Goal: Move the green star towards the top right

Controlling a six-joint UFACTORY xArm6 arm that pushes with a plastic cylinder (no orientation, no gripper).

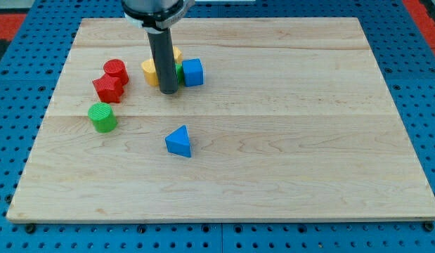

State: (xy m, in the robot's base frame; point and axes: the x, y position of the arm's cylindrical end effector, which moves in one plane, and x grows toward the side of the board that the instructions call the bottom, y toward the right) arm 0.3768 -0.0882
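Note:
The green star point(179, 73) is mostly hidden behind my rod; only a thin green sliver shows between the rod and the blue cube point(193, 72). My tip point(169, 92) rests on the board just left of and below the star, touching or nearly touching it. A yellow block point(150, 72) sits against the rod's left side, and another bit of yellow point(177, 54) shows just above the star.
A red cylinder point(117, 69) and a red star point(107, 88) sit to the left. A green cylinder point(102, 117) lies below them. A blue triangle point(179, 141) lies below the tip. The wooden board point(308, 140) is edged by a blue perforated surface.

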